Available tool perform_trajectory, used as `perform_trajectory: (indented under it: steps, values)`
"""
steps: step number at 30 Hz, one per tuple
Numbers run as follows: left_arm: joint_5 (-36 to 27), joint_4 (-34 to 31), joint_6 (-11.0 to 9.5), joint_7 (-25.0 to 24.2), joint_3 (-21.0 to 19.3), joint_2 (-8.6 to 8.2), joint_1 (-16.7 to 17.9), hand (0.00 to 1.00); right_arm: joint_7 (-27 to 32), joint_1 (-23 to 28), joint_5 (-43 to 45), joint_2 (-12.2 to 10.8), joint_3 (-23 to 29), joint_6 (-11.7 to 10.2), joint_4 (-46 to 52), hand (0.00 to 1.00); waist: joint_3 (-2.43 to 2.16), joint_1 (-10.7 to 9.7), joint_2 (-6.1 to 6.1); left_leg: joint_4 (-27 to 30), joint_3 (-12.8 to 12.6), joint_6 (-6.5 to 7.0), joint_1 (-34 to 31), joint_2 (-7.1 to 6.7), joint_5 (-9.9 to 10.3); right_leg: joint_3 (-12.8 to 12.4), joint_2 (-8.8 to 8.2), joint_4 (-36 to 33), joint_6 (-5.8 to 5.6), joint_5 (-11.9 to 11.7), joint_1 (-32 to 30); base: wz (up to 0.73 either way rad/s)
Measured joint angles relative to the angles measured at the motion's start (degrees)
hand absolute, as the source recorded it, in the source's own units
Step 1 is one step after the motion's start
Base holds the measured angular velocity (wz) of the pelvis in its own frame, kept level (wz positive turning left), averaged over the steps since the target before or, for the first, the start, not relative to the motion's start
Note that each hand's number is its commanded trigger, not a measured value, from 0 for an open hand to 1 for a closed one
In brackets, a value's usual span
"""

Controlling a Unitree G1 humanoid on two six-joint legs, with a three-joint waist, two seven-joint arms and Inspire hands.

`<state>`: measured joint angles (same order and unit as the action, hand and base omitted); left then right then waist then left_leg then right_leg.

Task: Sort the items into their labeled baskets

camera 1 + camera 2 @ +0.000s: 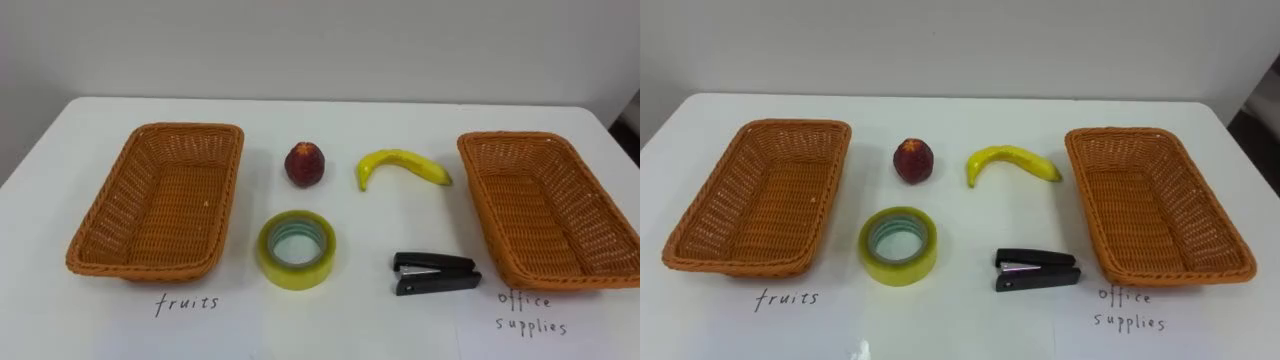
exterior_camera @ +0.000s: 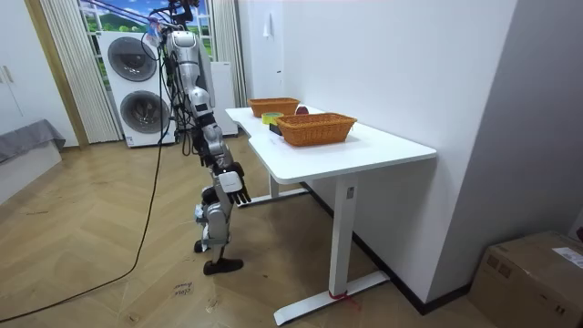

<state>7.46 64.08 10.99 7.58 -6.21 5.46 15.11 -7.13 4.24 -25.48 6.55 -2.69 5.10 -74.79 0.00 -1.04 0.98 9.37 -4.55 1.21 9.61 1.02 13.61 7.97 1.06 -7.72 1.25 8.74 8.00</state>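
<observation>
Left eye view: banana point(image 1: 400, 161) and black stapler point(image 1: 435, 273) lie lengthwise left to right on the table point(image 1: 330, 320); room view, right hand point(image 2: 235, 183) hangs with fingers loose.

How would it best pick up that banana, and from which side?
Probably round the thick middle of the banana, from straight above. It lies flat, arched away from the robot, with bare table along both long sides, leaving room to close on it; the peach sits clear of it.

Orange-brown woven left basket point(image 1: 108, 212) and right basket point(image 1: 490, 210), red fruit point(image 1: 305, 164), yellow banana point(image 1: 405, 163), yellowish tape point(image 1: 296, 275), black stapler point(image 1: 435, 272).
</observation>
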Motion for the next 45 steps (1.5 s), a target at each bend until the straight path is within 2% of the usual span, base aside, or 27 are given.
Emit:
perform_trajectory:
  steps: [14, 23, 29, 34, 42, 45]
  values:
    - [-0.2, 0.0, -0.2, 0.6, 0.1, -0.02, -0.3, 0.00, -1.1, -0.6, -0.1, 0.0, 0.0, -0.1, -1.3, 0.00, -0.01, 0.0, 0.14, 0.0, 0.0, -0.02, 0.0, 0.03, 0.0, 0.0, 0.00, 0.0, 0.01, 0.0, -0.2, 0.00]
    - [-0.1, 0.1, -0.1, 0.8, -0.5, -0.18, -0.4, 0.00, -0.5, 0.2, -4.4, -0.1, -0.3, -0.1, -1.4, 0.00, -0.06, 0.2, 0.21, -0.1, 0.0, -0.02, 0.0, 0.12, 0.0, -0.2, 0.04, 0.0, 0.01, 0.0, -0.2, 0.00]
    - [-0.4, 0.0, -0.2, 1.0, -3.0, -0.23, -0.3, 0.00, 0.2, 1.6, -9.1, -0.1, 2.3, 0.0, -1.8, 0.00, -0.14, 0.1, 0.09, -0.1, -0.1, -0.01, 0.1, 0.32, 0.0, -0.4, 0.06, 0.0, 0.01, 0.0, -0.5, -0.01]
    - [-1.1, 0.0, -0.3, 1.0, -3.3, 0.06, -0.5, 0.00, 1.3, 3.4, -12.3, 0.0, 4.6, 0.3, -1.3, 0.00, -0.20, -0.2, 0.21, -0.1, -0.3, -0.01, 0.1, 0.32, 0.0, -0.5, 0.03, -0.2, 0.01, 0.0, -0.7, -0.01]
    - [-1.6, 0.0, -2.8, 1.9, -7.3, 0.13, -1.0, 0.00, 3.7, 6.0, -13.9, 0.2, 11.5, 0.8, -0.9, 0.00, -0.24, -0.7, 0.98, -0.6, -0.5, -0.02, 0.1, 0.34, 0.0, -1.0, 0.08, -0.3, 0.07, 0.1, -1.1, -0.02]
    - [-2.2, 0.0, -3.0, 1.9, -8.5, 0.19, -1.1, 0.00, 4.6, 6.5, -14.7, 0.3, 13.7, 1.0, -0.7, 0.00, -0.24, -0.8, 1.17, -0.7, -1.3, -0.02, 0.1, 0.36, 0.0, -1.5, 0.08, -0.4, 0.07, 0.1, -1.5, -0.09]
